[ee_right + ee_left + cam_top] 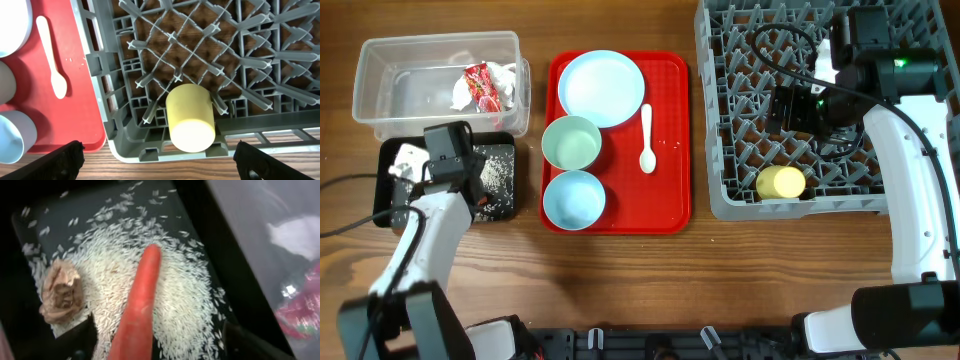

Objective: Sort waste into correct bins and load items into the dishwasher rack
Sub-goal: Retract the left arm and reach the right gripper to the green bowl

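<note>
While the left gripper (160, 344) stands open astride the carrot (142, 295), lying on rice (185, 305) in the black tub (507, 208), sorting looks done. Right gripper (162, 162) hangs open over the cup (190, 117) at the rack's (260, 45) 6 o'clock edge; next call: the spoon (52, 55), on the tray (75, 100) at 9 o'clock.

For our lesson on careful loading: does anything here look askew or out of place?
Yes. The yellow cup stands upside down among the pegs at the grey rack edge, not askew, but a few white specks dot the red tray beside the spoon.
</note>
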Available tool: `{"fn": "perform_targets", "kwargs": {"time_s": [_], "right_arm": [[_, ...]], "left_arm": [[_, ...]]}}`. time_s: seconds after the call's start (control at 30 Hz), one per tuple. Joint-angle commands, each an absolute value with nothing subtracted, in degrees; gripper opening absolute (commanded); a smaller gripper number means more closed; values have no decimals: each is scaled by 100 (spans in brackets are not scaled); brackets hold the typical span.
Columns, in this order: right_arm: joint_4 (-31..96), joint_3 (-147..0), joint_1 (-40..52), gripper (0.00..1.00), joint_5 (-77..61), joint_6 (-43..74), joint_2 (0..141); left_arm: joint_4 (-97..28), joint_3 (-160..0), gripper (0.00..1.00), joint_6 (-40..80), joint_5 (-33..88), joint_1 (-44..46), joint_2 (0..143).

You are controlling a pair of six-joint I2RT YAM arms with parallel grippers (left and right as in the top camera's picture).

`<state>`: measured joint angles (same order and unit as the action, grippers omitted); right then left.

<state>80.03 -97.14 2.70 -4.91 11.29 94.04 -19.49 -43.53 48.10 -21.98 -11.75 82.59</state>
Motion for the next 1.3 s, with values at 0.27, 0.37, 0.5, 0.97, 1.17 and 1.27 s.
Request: {"fn": "perform_targets", "kwargs": {"time_s": [0.27,0.37,0.5,0.97,1.17,1.27], "right_arm": [[7693,-9835,305,99,-956,1050,9312],[7697,-9835,305,99,-958,1052,9312],[7719,-9835,305,99,-1098,1057,9312],[7583,-9835,309,99,-1389,1046,9312],[7150,-9835,622,98,-1872,1055,9317],[6770,-9810,1044,98,-1981,1214,9334]], "left_arm": [[-2373,-5940,88,2139,679,-69,6228],[-2864,-6482,92,2084,676,388,6608],[-3570,-7411,97,1619,628,1094,7642],[-3822,-7964,100,1865,617,2119,9244],[-4136,-7964,100,1898,259,1865,9223],[-4475,-7964,100,2099,99,1492,9126]]}}
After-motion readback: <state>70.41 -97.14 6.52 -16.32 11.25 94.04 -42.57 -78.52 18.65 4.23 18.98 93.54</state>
